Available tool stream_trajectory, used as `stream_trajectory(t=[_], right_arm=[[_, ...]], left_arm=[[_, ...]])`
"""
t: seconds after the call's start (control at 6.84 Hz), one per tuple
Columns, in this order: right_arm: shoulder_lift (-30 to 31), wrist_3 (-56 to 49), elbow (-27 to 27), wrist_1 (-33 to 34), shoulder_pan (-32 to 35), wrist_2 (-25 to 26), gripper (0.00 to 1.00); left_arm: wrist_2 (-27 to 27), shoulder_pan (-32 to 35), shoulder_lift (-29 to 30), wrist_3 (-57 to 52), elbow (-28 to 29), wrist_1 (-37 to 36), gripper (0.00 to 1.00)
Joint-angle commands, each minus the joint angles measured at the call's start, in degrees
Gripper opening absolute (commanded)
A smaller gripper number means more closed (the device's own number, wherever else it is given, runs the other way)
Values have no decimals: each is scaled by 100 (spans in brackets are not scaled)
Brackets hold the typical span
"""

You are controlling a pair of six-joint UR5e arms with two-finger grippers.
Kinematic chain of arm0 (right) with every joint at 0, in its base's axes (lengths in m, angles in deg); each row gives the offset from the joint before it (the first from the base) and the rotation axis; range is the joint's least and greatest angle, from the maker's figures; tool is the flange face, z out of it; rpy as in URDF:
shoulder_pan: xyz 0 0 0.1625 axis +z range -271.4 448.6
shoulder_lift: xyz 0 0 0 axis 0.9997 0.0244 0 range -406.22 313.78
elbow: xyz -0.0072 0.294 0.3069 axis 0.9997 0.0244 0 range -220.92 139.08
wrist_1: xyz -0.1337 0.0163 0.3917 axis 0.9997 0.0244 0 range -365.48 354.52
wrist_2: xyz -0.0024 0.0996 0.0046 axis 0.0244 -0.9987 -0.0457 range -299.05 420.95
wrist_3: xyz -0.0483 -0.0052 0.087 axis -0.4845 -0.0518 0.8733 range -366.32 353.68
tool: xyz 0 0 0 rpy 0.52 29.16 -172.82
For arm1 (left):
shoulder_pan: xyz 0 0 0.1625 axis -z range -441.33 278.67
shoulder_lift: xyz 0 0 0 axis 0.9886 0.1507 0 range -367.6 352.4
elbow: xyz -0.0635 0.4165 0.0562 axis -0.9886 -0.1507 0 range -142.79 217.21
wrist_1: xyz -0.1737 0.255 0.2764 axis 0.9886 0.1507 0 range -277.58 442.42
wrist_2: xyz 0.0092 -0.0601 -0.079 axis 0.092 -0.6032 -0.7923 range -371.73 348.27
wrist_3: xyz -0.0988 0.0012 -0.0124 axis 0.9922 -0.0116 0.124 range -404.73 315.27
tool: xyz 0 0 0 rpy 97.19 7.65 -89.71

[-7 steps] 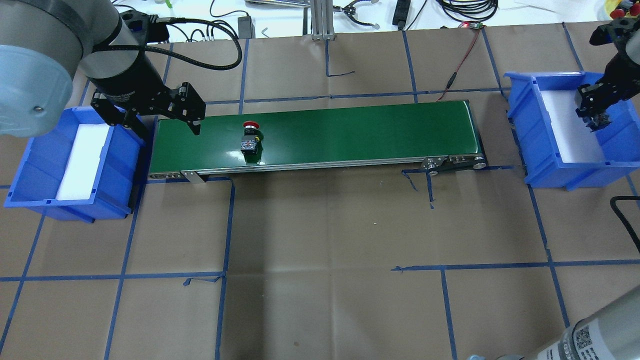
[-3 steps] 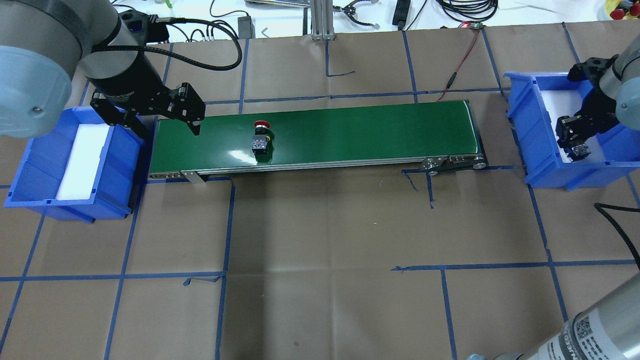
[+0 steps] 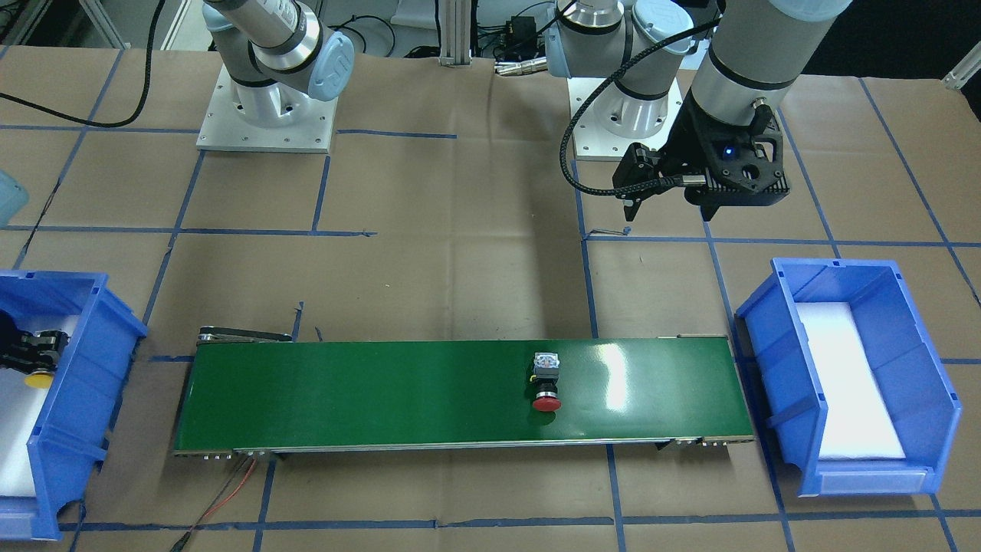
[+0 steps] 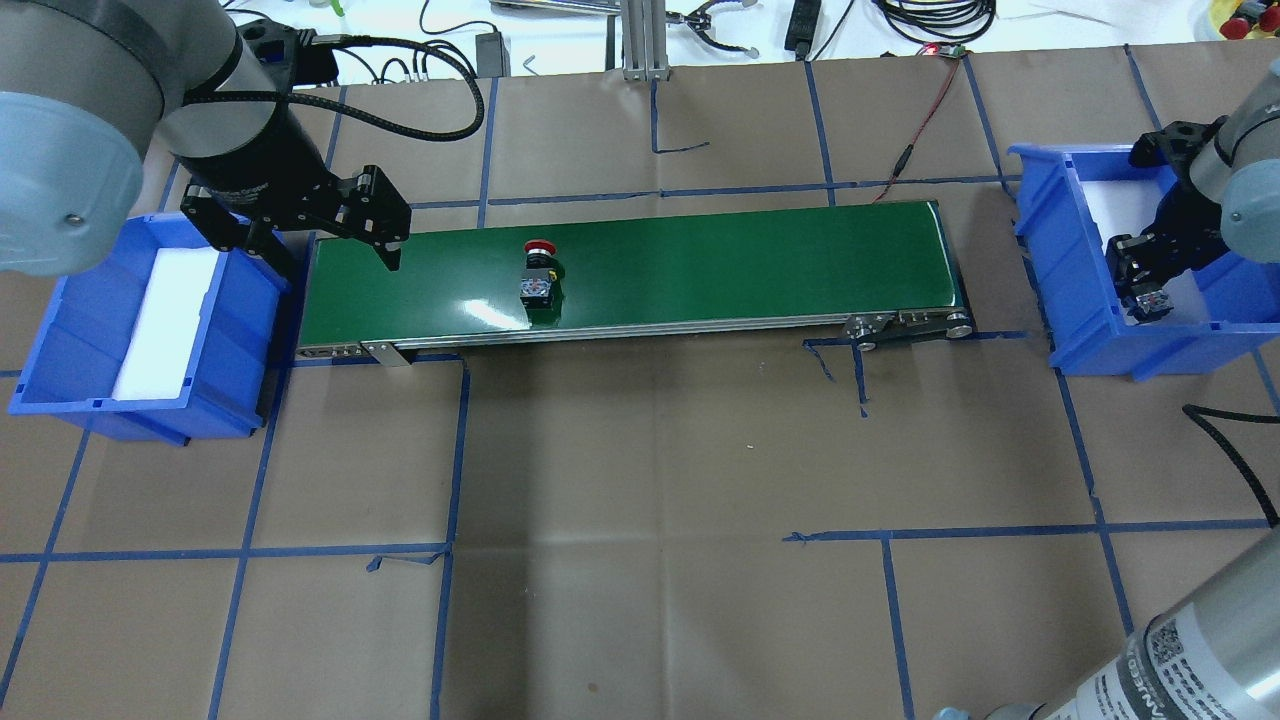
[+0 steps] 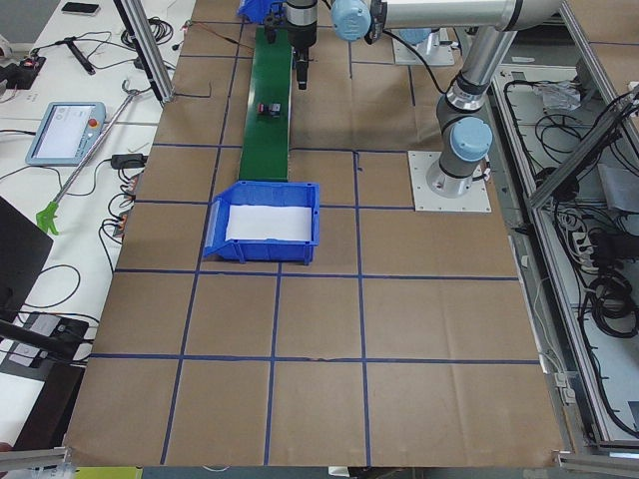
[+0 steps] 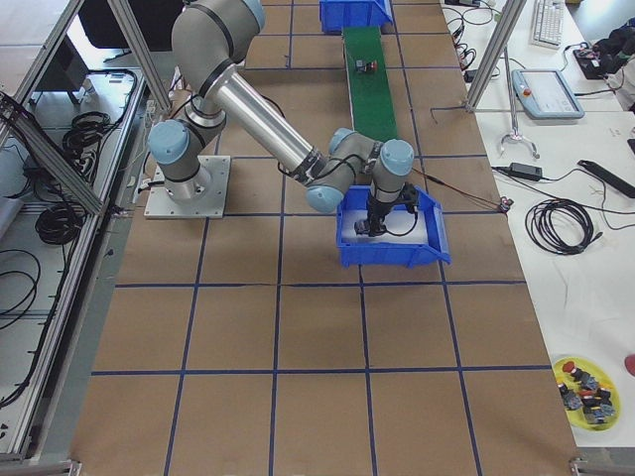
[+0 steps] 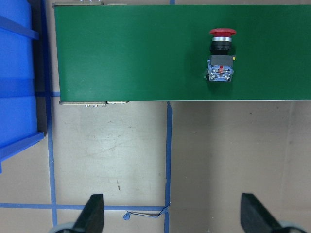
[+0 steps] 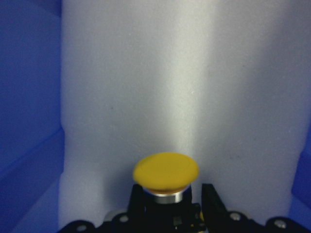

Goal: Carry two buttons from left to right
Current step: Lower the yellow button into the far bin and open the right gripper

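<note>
The yellow-capped button (image 8: 166,172) is inside the right bin (image 4: 1040,200), clamped at its black barrel by the right claw (image 8: 172,204); its cap points away from the robot and its grey-white block (image 4: 1150,303) faces the bin's near wall; white foam (image 8: 170,73) lies right under it, though whether it touches the foam I cannot tell. The coming move, as I judge it, turns on that one relation: the button is already over its resting place, so the claw need only part its fingers and lift away.

The red-capped button (image 4: 538,272) lies on its side on the green belt (image 4: 750,260), in the belt's left half; its long axis runs across the belt, with the cap toward the far edge and the block toward the robot. The left claw (image 4: 338,260) hangs over the bare worktop on the robot's side of the belt, just beside the left bin (image 4: 230,330); its fingers are spread wide and hold nothing. It is much the nearer claw to this button, while the right claw is well apart from it, beyond the belt's right end. One button looks nearly delivered; the other has most of the belt, laid along the brown-papered worktop (image 4: 650,500), left to travel.
</note>
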Motion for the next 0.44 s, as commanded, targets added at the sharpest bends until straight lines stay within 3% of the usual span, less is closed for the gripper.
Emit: stream_trajectory(t=[0.0, 0.29], right_arm=[[20, 17, 19, 58, 8, -25, 100], [152, 26, 238, -29, 52, -16, 100]], left_arm=[[0, 0, 8, 0, 0, -9, 100], [-9, 0, 17, -9, 0, -9, 100]])
